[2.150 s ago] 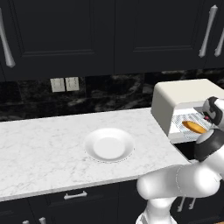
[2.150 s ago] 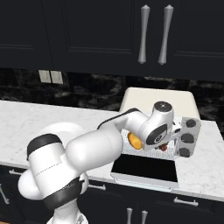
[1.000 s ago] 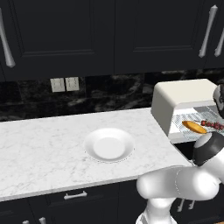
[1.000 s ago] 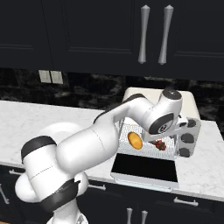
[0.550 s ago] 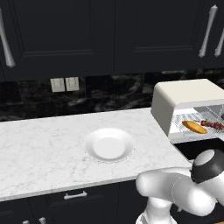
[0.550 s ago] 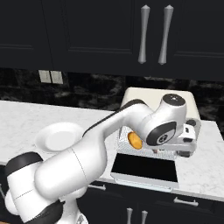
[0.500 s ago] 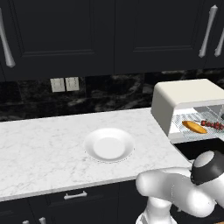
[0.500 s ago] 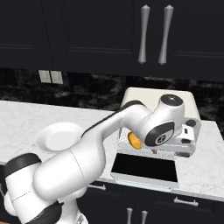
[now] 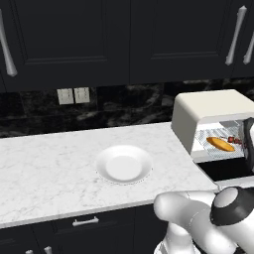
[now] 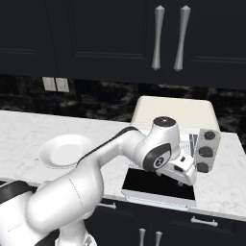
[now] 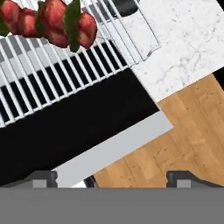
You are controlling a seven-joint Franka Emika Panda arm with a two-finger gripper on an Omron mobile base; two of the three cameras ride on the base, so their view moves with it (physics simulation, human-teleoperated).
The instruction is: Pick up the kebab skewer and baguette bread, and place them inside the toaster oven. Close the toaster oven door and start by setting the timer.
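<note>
Tool (image 11: 111, 177) released, jaws spread wide, nothing between the fingertips (image 11: 43, 177). Hanging over the lowered toaster oven door (image 11: 65, 131), just above its pale bar handle (image 11: 116, 146), wood floor (image 11: 183, 140) beyond the edge.

Kebab skewer (image 11: 48, 19) lying on the wire rack (image 11: 52, 74) inside the toaster oven (image 9: 211, 116), red-brown chunks with green bits between. Seen from the left base too, at the right end of the rack (image 9: 234, 141). Apart from the tool, not touched.

Baguette bread (image 9: 221, 144) also on the rack, just left of the skewer, lying at a slant. Whether the two touch: cannot tell.

Door (image 10: 158, 185) folded down flat in front of the oven (image 10: 170, 113), dark glass facing up. Oven cavity open. Control knobs (image 10: 206, 151) on the panel at the oven's right side, three in a column.

Arm wrist (image 10: 161, 151) bent down in front of the oven opening, hiding the rack from the right base.

White plate (image 9: 124, 164) on the marble worktop (image 9: 49, 173), well left of the oven, bare. Same plate (image 10: 65, 150) at left in the right base view.
</note>
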